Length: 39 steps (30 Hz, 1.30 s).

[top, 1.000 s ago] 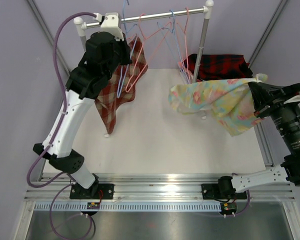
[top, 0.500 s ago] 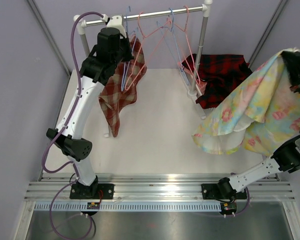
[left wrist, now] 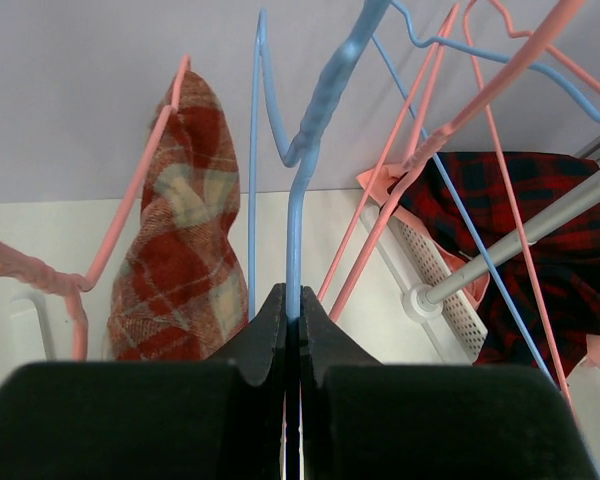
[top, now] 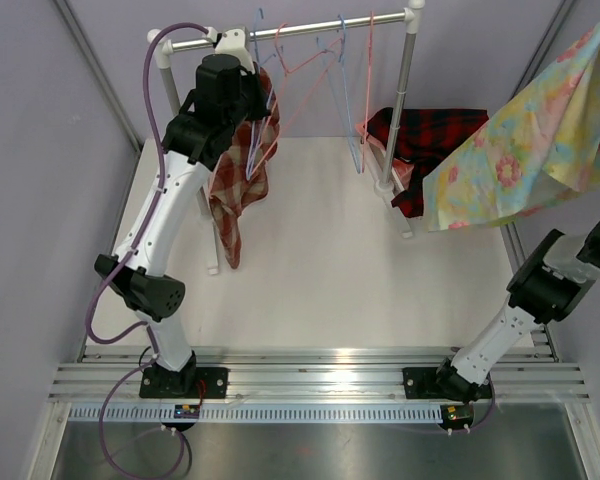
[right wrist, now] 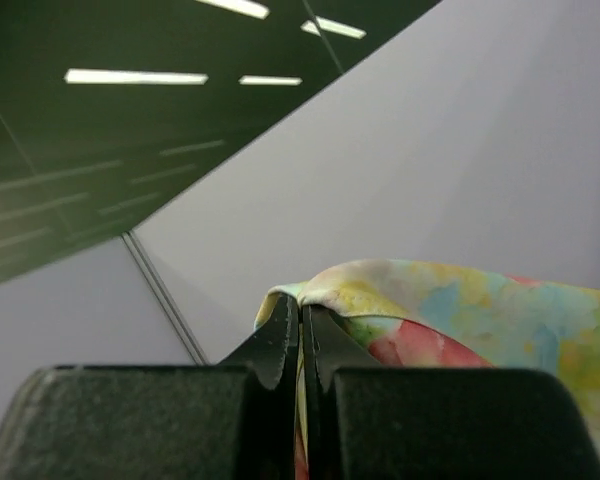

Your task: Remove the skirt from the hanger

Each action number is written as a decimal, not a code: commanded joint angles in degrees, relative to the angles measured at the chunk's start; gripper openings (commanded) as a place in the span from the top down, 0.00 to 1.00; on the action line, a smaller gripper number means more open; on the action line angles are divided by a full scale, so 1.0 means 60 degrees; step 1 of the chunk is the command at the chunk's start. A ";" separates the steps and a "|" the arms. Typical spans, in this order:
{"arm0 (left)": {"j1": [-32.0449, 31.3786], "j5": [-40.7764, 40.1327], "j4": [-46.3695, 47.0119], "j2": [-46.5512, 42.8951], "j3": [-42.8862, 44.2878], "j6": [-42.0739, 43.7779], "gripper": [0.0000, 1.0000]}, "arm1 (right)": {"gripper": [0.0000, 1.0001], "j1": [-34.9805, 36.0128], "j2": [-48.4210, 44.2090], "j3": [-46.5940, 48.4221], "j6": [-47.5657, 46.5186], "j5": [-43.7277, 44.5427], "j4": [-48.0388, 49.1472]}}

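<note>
My right gripper (right wrist: pixel 302 310) is shut on an edge of the floral skirt (right wrist: pixel 460 310) and holds it high. In the top view the floral skirt (top: pixel 540 130) hangs in the air at the far right, off any hanger; the gripper itself is out of that view. My left gripper (left wrist: pixel 292 300) is shut on the shaft of a blue hanger (left wrist: pixel 298 190) hanging from the rail (top: pixel 310 25). In the top view my left gripper (top: pixel 245 100) is at the rail's left end, beside a red plaid skirt (top: pixel 238 180) on a pink hanger (left wrist: pixel 140 190).
Several empty pink and blue hangers (top: pixel 330 70) hang along the rail. A dark red plaid garment (top: pixel 430 135) lies in a basket by the right post (top: pixel 400 100). The right arm's elbow (top: pixel 550 285) stands at the table's right edge.
My right arm has lifted the floral skirt up and to the right, clear of the rack. My left gripper came down at the rail's left end and has since held still.
</note>
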 commanded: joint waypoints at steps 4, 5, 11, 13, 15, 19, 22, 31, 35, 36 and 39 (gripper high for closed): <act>0.0147 0.0395 0.0880 0.0360 0.0297 -0.0116 1.00 | 1.00 0.2441 -0.2469 -0.0030 -0.6404 -0.3586 0.1194; 0.0177 0.0439 0.0837 0.0491 0.0414 -0.0130 1.00 | 1.00 0.2559 -0.2661 0.0144 -0.6433 -0.4139 0.0466; 0.0353 0.0615 0.0953 0.0741 0.0767 -0.0101 1.00 | 1.00 0.3774 -0.3336 0.2205 -0.6477 -0.5742 -0.2406; 0.0368 0.0586 0.1157 0.0683 0.0490 -0.0101 1.00 | 1.00 0.4299 -0.3702 0.2444 -0.6491 -0.5770 -0.2850; 0.0397 0.0586 0.1304 0.0668 0.0299 -0.0101 1.00 | 1.00 0.4682 -0.4229 0.2650 -0.6594 -0.5683 -0.3028; 0.0441 0.0732 0.1262 0.0887 0.0268 -0.0072 0.52 | 0.28 0.5328 -0.5398 0.2461 -0.6667 -0.5770 -0.2021; 0.0455 0.0776 0.0867 0.1092 0.0693 0.0089 0.01 | 0.00 0.5504 -0.6219 0.1145 -0.6667 -0.6370 -0.0410; 0.0529 0.1098 0.0485 0.0742 0.0680 -0.0261 0.01 | 0.01 0.5548 -0.6678 -0.2503 -0.6623 -0.7221 0.2610; 0.0529 0.1288 0.0441 0.0025 0.0080 -0.0336 0.01 | 0.01 0.5475 -0.6196 -0.4349 -0.6579 -0.6154 0.2612; 0.0529 0.1318 0.0339 -0.0295 -0.0023 -0.0321 0.01 | 0.00 0.5460 -0.5860 -0.4264 -0.6579 -0.5963 0.2582; 0.0529 0.1653 0.0207 -0.0854 -0.0492 -0.0160 0.01 | 0.00 0.5300 -0.4381 -0.3694 -0.6609 -0.3961 0.1357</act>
